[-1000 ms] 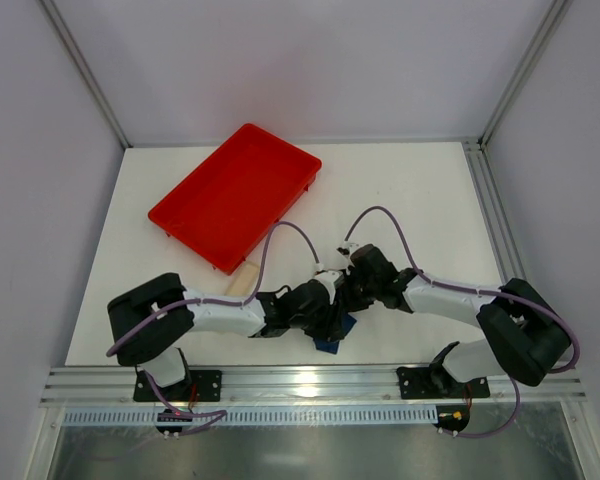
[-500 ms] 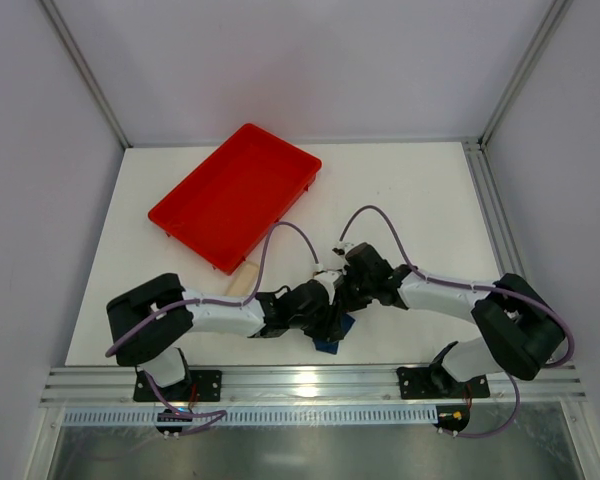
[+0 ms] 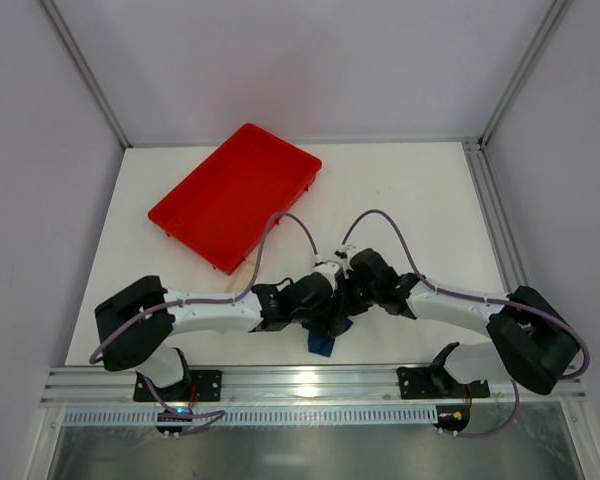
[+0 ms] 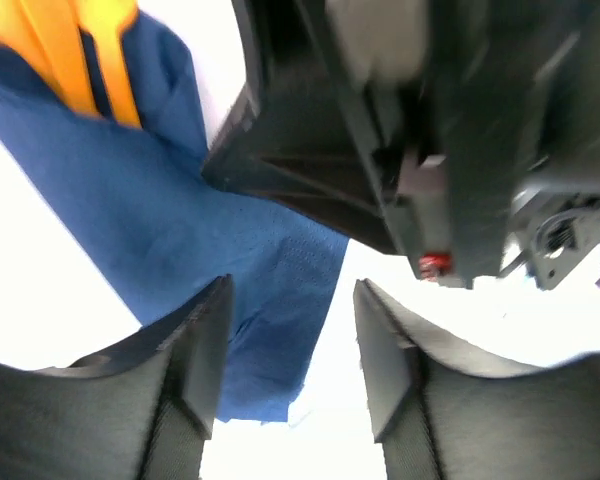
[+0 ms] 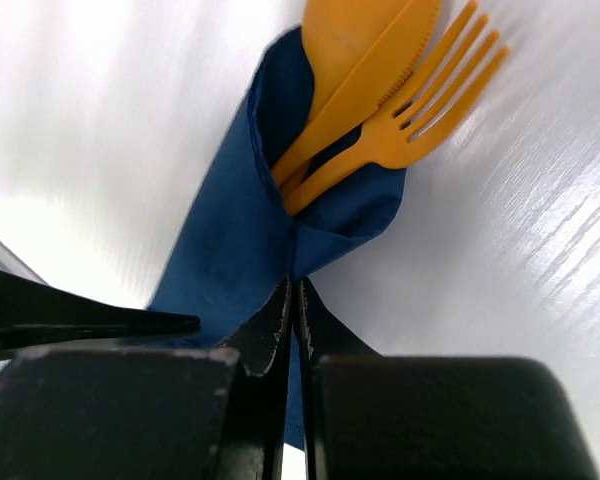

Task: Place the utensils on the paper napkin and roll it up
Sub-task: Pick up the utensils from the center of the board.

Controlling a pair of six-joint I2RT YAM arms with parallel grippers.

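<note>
My right pincer [image 5: 292, 292], pressed together, sits at the napkin [image 5: 225, 245] wrapping the cutlery [image 5: 380, 95]; my left pincer [image 4: 292, 295] is spread over it.

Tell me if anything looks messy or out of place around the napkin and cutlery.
The navy napkin is wrapped loosely: the orange fork, knife and spoon stick out of one end, and its other end spreads out unrolled.
</note>
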